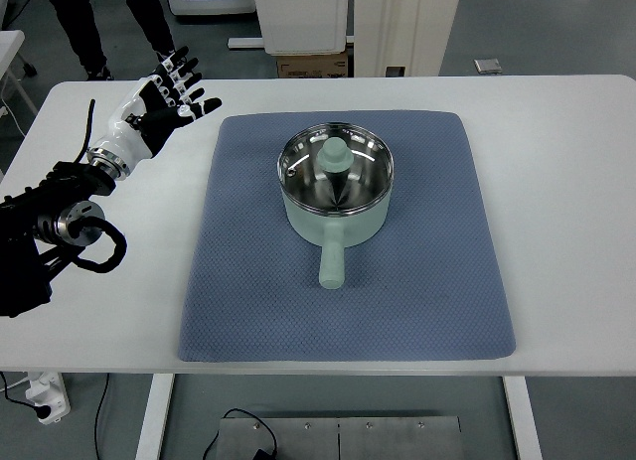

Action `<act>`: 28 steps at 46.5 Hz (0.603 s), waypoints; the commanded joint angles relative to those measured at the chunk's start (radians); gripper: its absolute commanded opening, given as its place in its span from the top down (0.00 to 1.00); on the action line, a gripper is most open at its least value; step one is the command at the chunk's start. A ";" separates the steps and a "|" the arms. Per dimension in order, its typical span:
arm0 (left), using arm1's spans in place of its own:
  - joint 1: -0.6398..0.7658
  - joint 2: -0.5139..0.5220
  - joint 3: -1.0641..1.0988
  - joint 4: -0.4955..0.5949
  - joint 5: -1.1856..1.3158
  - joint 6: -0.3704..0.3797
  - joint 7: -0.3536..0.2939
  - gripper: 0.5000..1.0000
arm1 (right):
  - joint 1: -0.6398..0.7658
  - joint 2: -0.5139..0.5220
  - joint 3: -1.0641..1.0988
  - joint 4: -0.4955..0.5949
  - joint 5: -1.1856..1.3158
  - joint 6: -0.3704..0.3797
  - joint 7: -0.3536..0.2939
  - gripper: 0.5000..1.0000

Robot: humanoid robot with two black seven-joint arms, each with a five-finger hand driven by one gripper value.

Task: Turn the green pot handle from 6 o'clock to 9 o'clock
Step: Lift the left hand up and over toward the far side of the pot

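Observation:
A pale green pot (336, 187) with a glass lid and green knob sits on a blue mat (343, 311) in the middle of the white table. Its handle (332, 256) points toward the near edge, at 6 o'clock. My left hand (169, 87) is over the table's far left corner, well left of the pot, with its fingers spread and holding nothing. The right arm does not show.
The white table (566, 182) has bare surface on both sides of the mat. A person's legs (89, 23) stand beyond the far left corner. White cabinets and a cardboard box (313, 63) stand behind the table.

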 commanded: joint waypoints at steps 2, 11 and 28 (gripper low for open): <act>-0.017 0.030 -0.050 -0.003 0.035 -0.032 -0.026 0.00 | 0.000 0.000 0.001 0.000 0.000 0.000 0.000 0.00; -0.063 0.080 -0.142 -0.064 0.129 -0.069 -0.044 0.00 | 0.000 0.000 0.000 0.000 0.000 0.000 0.000 0.00; -0.124 0.171 -0.195 -0.375 0.282 -0.055 -0.044 0.00 | 0.000 0.000 0.000 0.000 0.000 0.000 0.000 0.00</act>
